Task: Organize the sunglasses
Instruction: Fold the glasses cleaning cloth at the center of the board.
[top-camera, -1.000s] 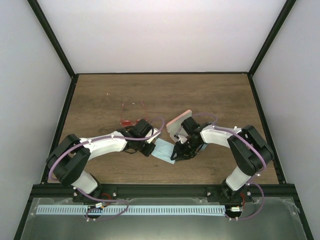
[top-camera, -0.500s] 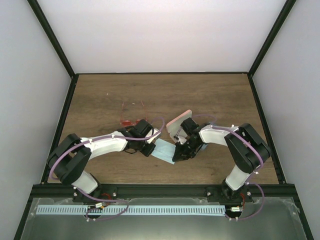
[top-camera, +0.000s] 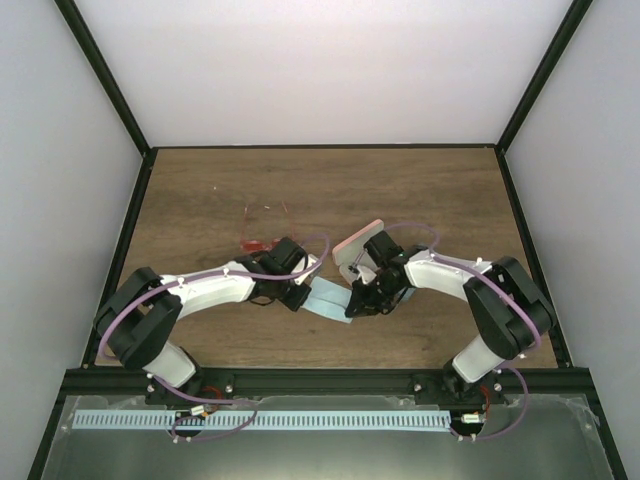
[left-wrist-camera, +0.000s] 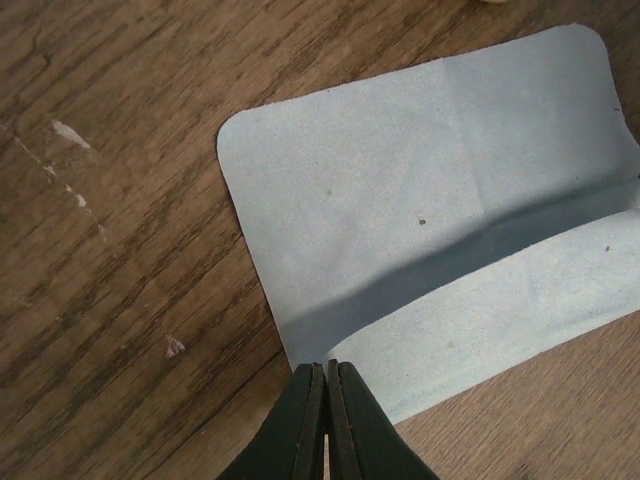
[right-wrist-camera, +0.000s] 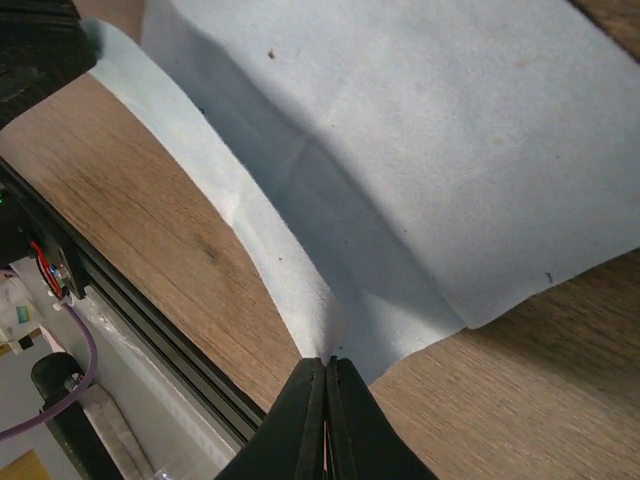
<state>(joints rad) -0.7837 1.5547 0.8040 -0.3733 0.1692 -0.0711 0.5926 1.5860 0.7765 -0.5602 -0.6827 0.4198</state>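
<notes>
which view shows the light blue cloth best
Left wrist: the light blue cloth fills most of the frame, with two corners and a fold visible. Right wrist crops it at the edges; top external shows only a small sliver.

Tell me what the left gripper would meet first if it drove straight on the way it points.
The left gripper, shut on the edge of the light blue cloth, points mostly down. The table top under the cloth looks first in line, though heights are hard to judge.
</notes>
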